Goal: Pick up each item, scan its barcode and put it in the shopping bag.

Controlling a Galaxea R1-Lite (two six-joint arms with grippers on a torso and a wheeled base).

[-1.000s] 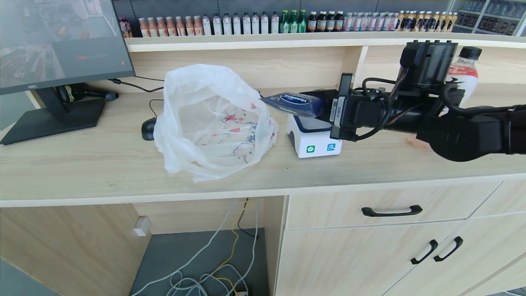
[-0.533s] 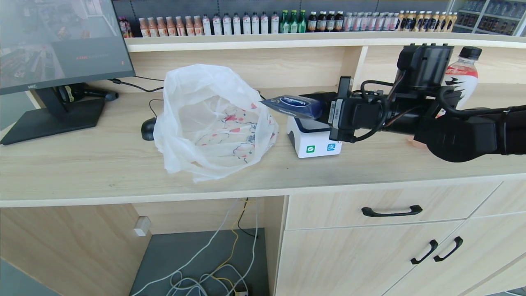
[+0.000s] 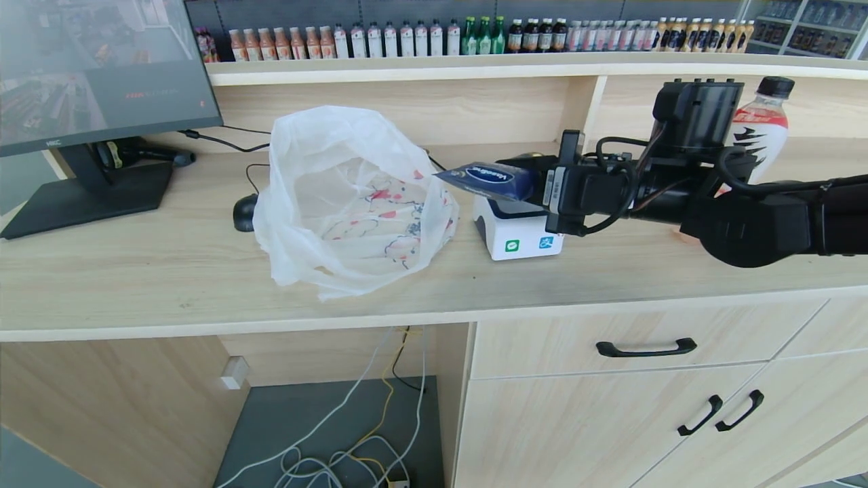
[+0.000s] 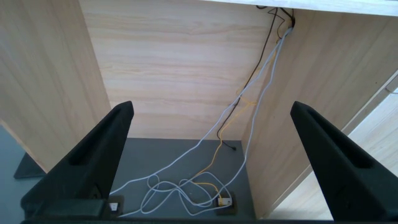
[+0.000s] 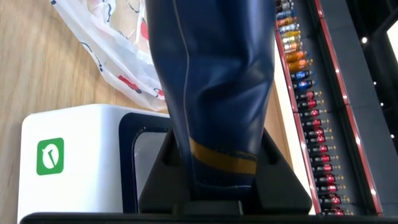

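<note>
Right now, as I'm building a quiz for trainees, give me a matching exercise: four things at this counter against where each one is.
Things:
1 blue packet
2 scanner
3 shopping bag
4 mouse

Places:
A beside the shopping bag, on the side of the monitor
B held in the right tool
C standing open on the counter
D just below the held packet

Pairs: 1-B, 2-D, 3-C, 4-A

The wooden counter (image 3: 169, 271) carries the shopping bag (image 3: 352, 203) (white, slumped open). The scanner (image 3: 519, 240) stands at its 3 o'clock, a mouse (image 3: 244, 212) at 9, a monitor stand (image 3: 102, 196) at 10.
</note>
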